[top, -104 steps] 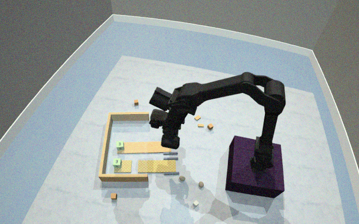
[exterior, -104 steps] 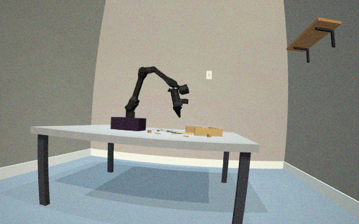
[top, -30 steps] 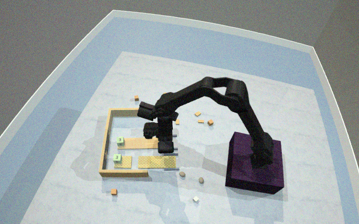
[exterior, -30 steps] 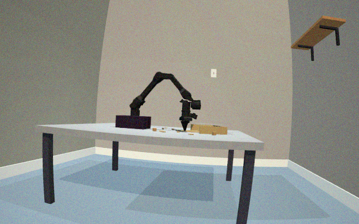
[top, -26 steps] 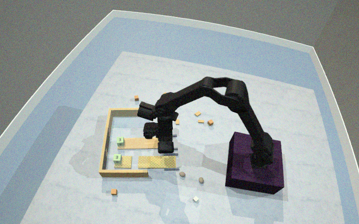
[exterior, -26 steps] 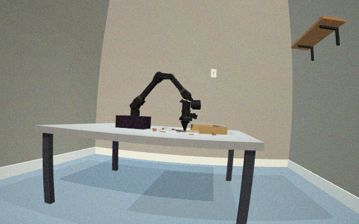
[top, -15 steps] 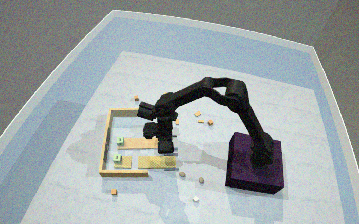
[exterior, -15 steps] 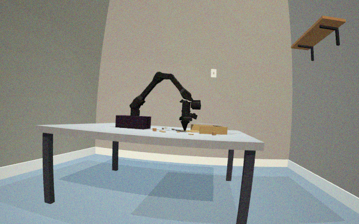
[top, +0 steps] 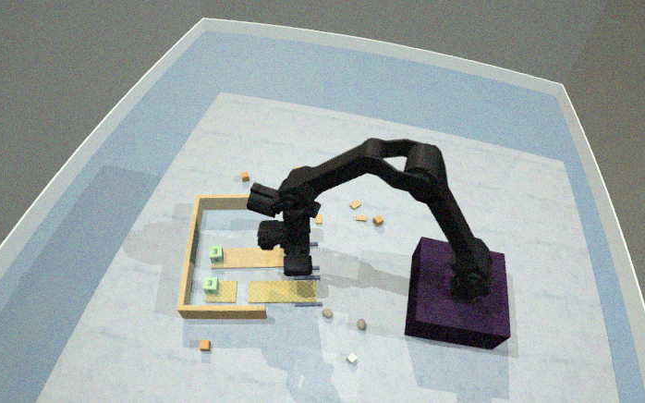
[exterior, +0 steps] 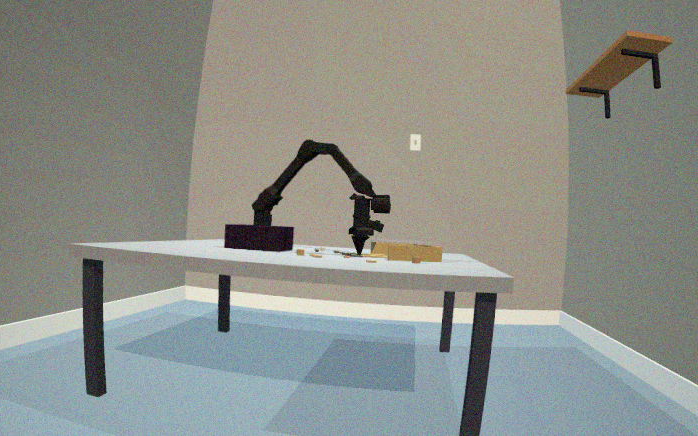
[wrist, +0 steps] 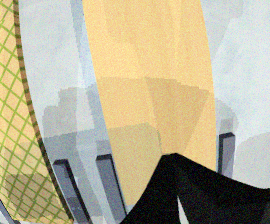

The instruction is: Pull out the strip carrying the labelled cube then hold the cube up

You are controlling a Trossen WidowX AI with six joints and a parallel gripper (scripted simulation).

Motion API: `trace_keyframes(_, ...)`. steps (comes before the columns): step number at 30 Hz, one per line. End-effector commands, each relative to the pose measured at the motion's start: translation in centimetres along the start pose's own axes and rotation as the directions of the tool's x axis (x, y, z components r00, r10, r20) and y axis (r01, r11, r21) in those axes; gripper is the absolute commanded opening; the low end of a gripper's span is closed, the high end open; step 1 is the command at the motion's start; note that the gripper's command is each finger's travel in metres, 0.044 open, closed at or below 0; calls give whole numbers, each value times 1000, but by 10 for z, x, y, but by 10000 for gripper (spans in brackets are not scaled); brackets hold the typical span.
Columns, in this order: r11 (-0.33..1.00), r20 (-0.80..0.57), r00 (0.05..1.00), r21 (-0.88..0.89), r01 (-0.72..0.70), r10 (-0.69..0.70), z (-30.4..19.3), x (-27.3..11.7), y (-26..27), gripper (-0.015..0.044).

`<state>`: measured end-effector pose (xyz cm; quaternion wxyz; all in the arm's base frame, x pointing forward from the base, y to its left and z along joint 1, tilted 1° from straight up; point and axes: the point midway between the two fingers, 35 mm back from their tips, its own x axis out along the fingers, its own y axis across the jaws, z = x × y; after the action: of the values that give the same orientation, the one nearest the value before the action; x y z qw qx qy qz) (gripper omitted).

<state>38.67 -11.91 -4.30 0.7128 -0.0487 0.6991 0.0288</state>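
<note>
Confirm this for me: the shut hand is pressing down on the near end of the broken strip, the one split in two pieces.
Not quite. The shut hand is on the near end of the unbroken plain strip, which carries a green cube. The split strip is the neighbouring one, a short piece and a hatched piece with a gap between. The top view shows it.

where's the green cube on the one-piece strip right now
In the top view, that green cube sits on the far end of the unbroken tan strip, just inside the wooden frame, directly above the second green cube on the broken strip.
</note>
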Motion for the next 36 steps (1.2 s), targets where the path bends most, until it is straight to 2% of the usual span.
trace_keyframes(1,1000,6,1000,-4,-3,3,1,2,0,0)
trace_keyframes(36,1000,1,1000,-4,-3,3,-53,4,0,0)
